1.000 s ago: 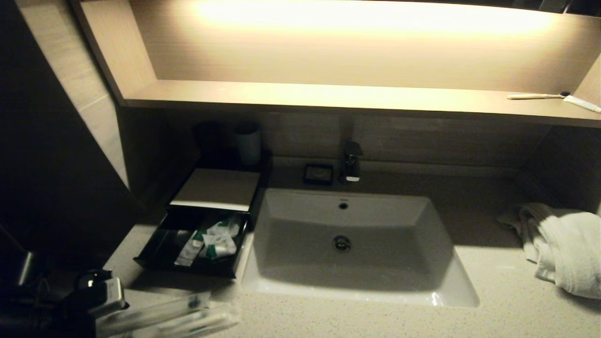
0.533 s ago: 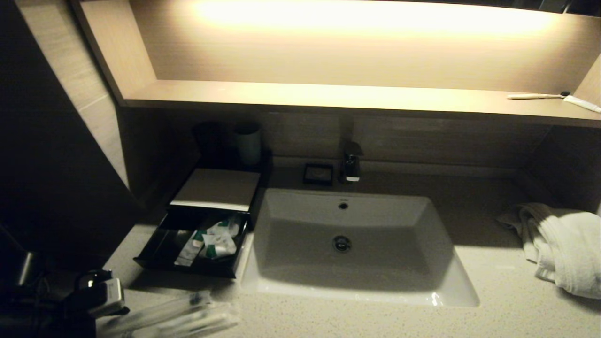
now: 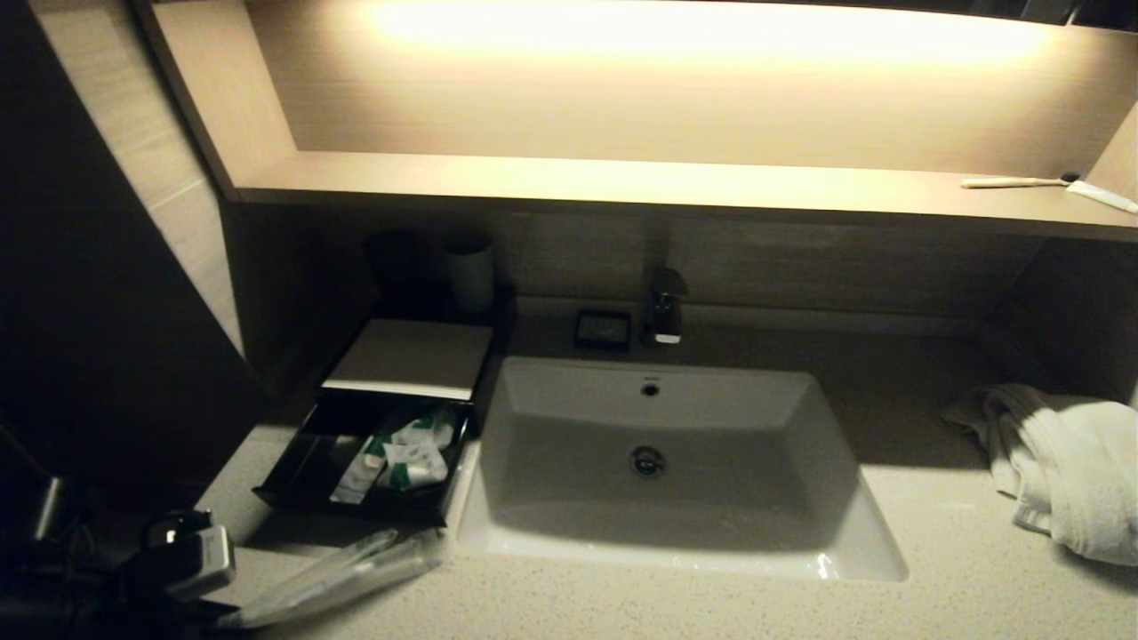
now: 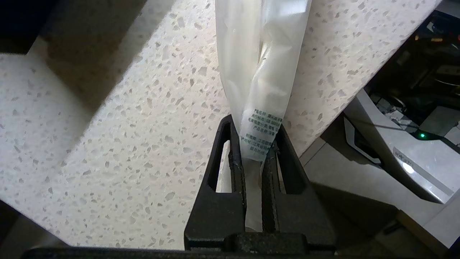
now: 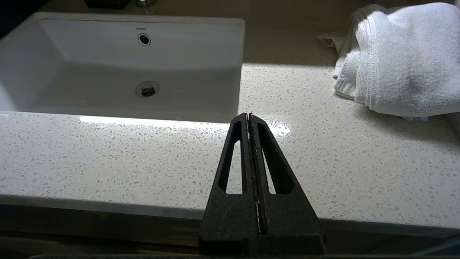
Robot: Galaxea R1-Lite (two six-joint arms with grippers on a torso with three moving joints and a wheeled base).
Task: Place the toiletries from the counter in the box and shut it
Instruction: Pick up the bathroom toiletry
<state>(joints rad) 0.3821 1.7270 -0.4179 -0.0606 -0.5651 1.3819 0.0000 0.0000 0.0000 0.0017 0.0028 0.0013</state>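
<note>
My left gripper (image 4: pixel 253 131) is shut on the end of the long slim clear-wrapped sticks (image 4: pixel 262 72), over the counter's front edge. In the head view it sits at the bottom left (image 3: pixel 222 604), and the sticks (image 3: pixel 347 573) slant from it toward the box. The black box (image 3: pixel 356 508) stands left of the basin with its drawer pulled out; several white sachets with green marks (image 3: pixel 404 458) lie in the drawer. Its cream top panel (image 3: pixel 413 356) lies behind. My right gripper (image 5: pixel 248 116) is shut and empty, well above the counter (image 5: pixel 323 151) in front of the basin.
The white basin (image 3: pixel 676 558) fills the middle of the counter (image 3: pixel 933 551), with a tap (image 3: pixel 665 307) and a small black dish (image 3: pixel 603 329) behind it. A white towel (image 3: pixel 1067 462) lies at the right. A pale cup (image 3: pixel 469 267) stands behind the box.
The wrapped sticks have swung up off the counter's front edge; their far end now points toward the drawer's front corner. The left gripper has shifted slightly. Nothing else moved.
</note>
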